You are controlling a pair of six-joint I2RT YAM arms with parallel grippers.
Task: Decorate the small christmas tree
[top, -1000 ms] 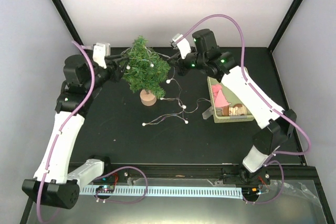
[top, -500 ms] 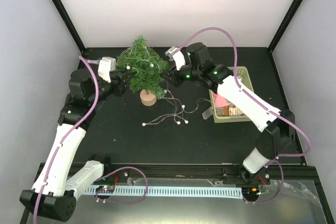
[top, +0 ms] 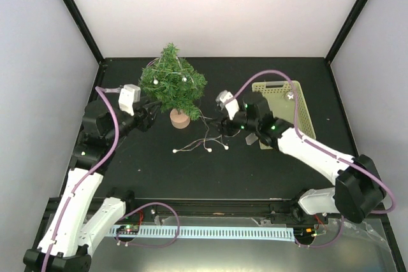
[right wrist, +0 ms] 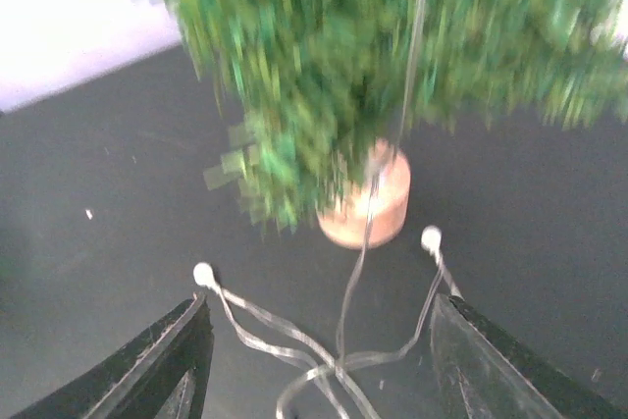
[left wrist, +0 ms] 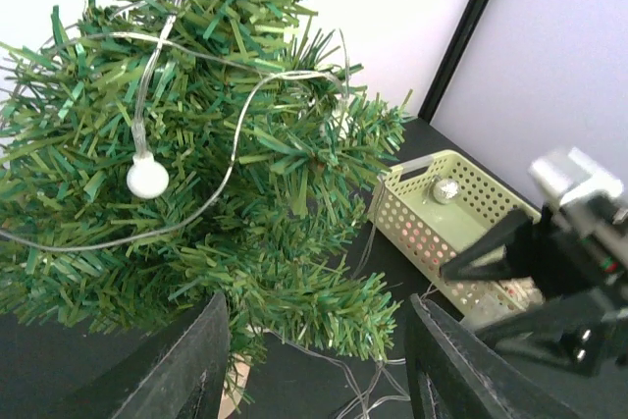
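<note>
The small christmas tree [top: 173,83] stands upright at the desk's [top: 255,170] far left-centre, probably light and tippy on its wood disc base [top: 180,119]. Its limp light string [top: 207,144] looks best pinched beside a bulb [right wrist: 203,274]; left tool [left wrist: 314,340] and right tool [right wrist: 319,326] both gape empty.

small christmas tree [right wrist: 324,76]: smeared by blur in right wrist view, crown cut by top edge. Pale green basket [top: 280,89]: near part behind right arm [top: 312,151], a shiny silver ball visible inside.
</note>
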